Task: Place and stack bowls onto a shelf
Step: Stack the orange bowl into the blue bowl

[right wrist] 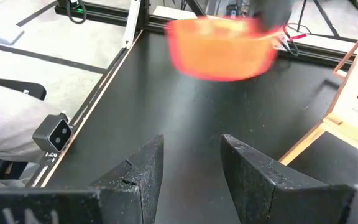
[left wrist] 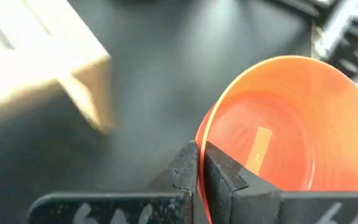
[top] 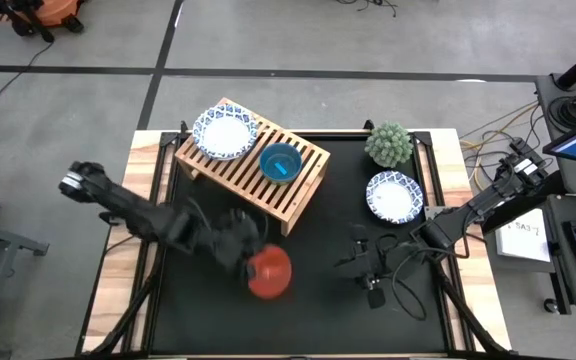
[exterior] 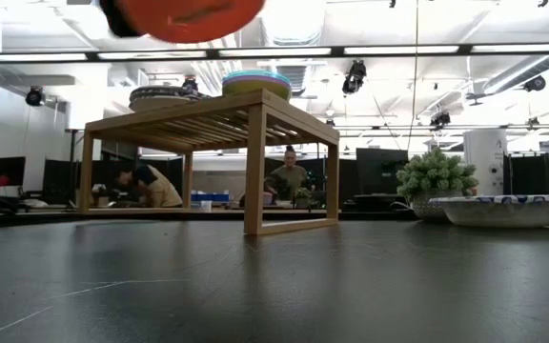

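My left gripper [top: 248, 256] is shut on a red plastic bowl [top: 270, 272], lifted above the black table near the shelf's near-right corner. The bowl also shows in the left wrist view [left wrist: 284, 124], the right wrist view [right wrist: 222, 46] and at the top of the low view [exterior: 189, 17]. The wooden slatted shelf [top: 253, 165] carries a blue-rimmed white bowl [top: 225, 133] and a teal bowl [top: 280, 163] stacked on others. Another blue-rimmed white bowl [top: 394, 196] sits on the table at the right. My right gripper [right wrist: 191, 158] is open and empty, low over the table. My left gripper pinches the red bowl's rim and wall [left wrist: 202, 146], one finger inside the bowl and one outside. The fingers come from the table's left side. The bowl is lifted clear of the table, its opening up.
A small spiky green plant [top: 389, 144] stands at the far right of the black mat, behind the white bowl. Bare mat lies along the near edge. In the low view, people sit in the room beyond the shelf [exterior: 289, 176].
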Tool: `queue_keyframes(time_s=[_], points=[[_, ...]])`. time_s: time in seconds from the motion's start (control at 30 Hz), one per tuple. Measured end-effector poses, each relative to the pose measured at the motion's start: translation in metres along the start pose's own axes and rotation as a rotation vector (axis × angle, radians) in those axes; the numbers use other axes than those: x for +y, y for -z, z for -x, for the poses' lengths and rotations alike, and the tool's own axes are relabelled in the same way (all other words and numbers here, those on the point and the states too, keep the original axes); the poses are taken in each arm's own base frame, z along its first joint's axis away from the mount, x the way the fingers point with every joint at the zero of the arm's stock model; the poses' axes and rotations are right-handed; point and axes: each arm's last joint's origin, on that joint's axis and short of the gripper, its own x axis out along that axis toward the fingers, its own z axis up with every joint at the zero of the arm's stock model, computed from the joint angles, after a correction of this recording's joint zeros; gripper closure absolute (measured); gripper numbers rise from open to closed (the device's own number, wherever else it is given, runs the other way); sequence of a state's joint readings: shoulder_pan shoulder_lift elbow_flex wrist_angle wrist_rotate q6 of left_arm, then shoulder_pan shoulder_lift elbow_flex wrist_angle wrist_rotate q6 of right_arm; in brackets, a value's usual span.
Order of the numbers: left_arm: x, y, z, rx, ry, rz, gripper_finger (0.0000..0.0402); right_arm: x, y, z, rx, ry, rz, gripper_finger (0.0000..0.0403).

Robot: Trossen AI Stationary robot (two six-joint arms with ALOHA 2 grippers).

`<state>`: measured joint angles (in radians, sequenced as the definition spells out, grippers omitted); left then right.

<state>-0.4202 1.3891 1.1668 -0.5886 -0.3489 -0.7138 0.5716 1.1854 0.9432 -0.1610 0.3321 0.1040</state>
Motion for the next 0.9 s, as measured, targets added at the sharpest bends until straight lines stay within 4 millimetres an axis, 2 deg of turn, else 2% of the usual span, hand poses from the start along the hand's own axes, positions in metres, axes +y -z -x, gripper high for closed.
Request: queue_keyframes(time_s=[0.27,0.43,0.53,0.67,0.9], points=[[0.061,-0.09,0.054,-0.232,-0.192,-0.02,0.0401,0.0,0.002,0.0,0.022,0.002,-0.008,0.0255],[0.098,-0.129,0.071,-0.292,-0.28,-0.046,0.0401,0.0,0.002,0.0,0.022,0.002,-0.008,0.0255],[0.12,-0.141,0.073,-0.295,-0.324,-0.037,0.0401,0.0,0.002,0.0,0.022,0.003,-0.008,0.0255],[0.142,-0.147,0.067,-0.268,-0.355,-0.02,0.0401,0.0,0.003,0.0,0.03,0.004,-0.006,0.0255],[0.153,-0.151,0.054,-0.232,-0.389,-0.033,0.0402,-0.001,0.004,0.0,0.041,0.005,-0.002,0.0255]])
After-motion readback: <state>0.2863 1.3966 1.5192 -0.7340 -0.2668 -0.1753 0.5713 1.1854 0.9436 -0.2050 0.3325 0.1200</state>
